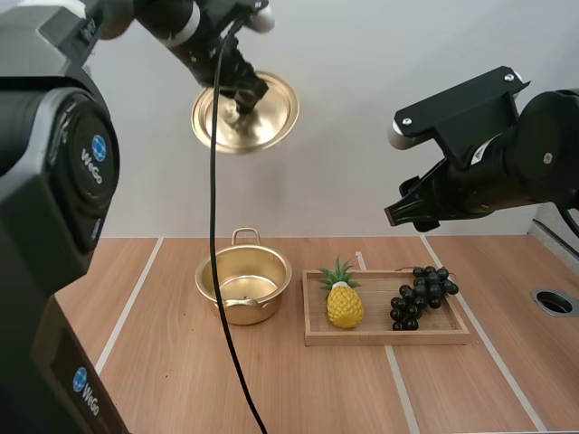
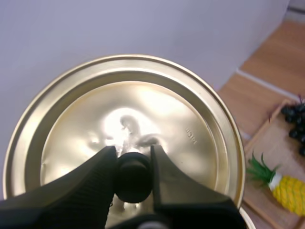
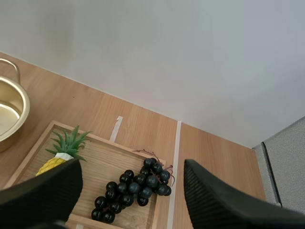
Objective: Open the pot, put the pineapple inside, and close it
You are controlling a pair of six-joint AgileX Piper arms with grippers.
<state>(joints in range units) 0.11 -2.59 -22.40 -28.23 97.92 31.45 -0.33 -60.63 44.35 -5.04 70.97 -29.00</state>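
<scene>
Plainly, wooden table (image 1: 163, 362) — white-lined — bears pot (image 1: 206, 271), tray (image 1: 389, 338); pale wall (image 1: 362, 54) behind.

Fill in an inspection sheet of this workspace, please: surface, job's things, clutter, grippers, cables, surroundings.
Surface: light wooden table with pale stripes.
Job's things: golden metal pot open on the table; its round golden lid held up in the air; yellow toy pineapple lying in the shallow wooden tray.
Clutter: bunch of black grapes in the same tray, beside the pineapple.
Grippers: left gripper shut on the lid's black knob; right gripper open, raised above the tray.
Cables: a black one hanging in front of the table.
Surroundings: plain pale wall behind the table.
</scene>
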